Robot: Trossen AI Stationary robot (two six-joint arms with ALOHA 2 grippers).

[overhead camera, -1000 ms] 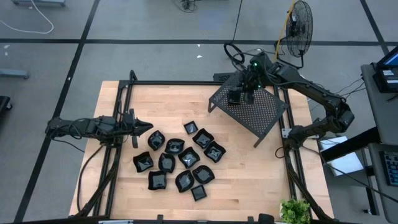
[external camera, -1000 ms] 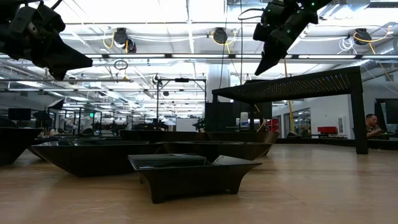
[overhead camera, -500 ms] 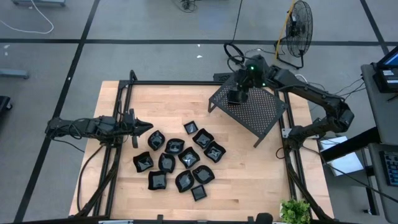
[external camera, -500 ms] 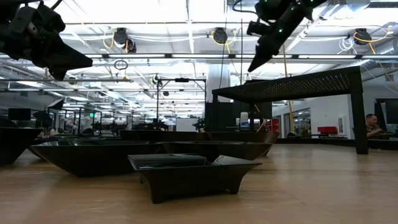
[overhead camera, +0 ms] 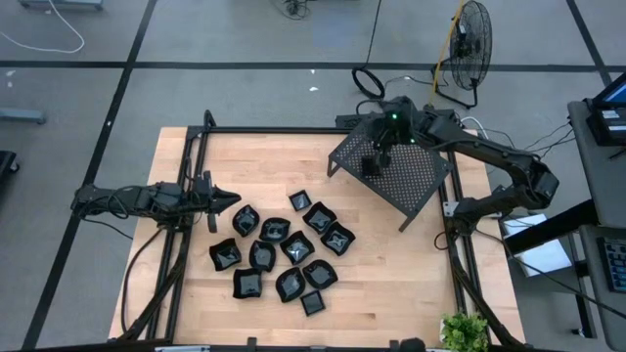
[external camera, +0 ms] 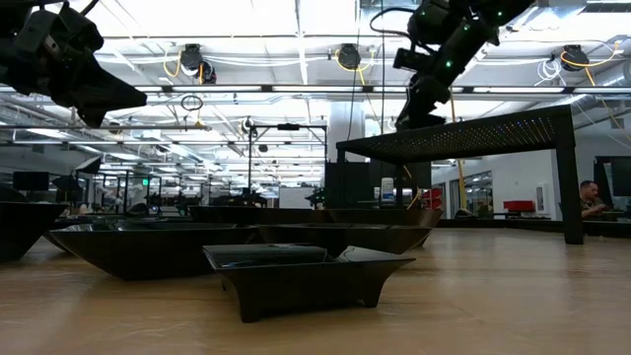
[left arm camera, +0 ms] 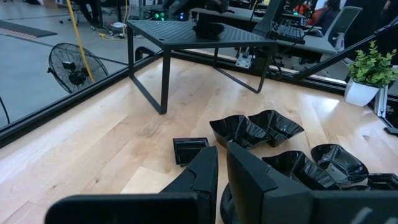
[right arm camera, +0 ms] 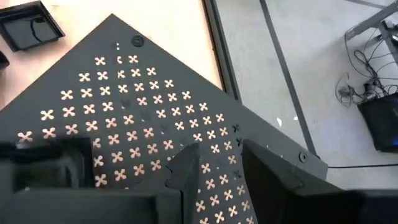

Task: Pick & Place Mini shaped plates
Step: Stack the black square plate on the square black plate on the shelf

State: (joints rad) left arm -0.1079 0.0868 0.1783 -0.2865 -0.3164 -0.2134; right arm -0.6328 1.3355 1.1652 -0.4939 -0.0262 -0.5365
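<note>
Several small glossy black plates (overhead camera: 284, 249) lie in a cluster on the wooden table's middle, and they also show in the left wrist view (left arm camera: 273, 130). A small square plate (right arm camera: 43, 158) rests flat on top of the black perforated rack (overhead camera: 406, 181); it also shows in the left wrist view (left arm camera: 208, 28). My right gripper (right arm camera: 217, 155) hovers just above the rack top beside that plate, open, with only the rack between its fingers. My left gripper (overhead camera: 230, 198) waits at the table's left, shut and empty, above the cluster's left edge.
Another small square plate (overhead camera: 300, 200) lies alone on the table between the cluster and the rack. Black frame rails (overhead camera: 196, 166) run along the table's left, far and right edges. Bare wood lies along the near edge. A potted plant (overhead camera: 465, 330) stands at the near right corner.
My right gripper has moved a little toward the table's near edge over the rack top, tipped, and come down closer to the rack.
</note>
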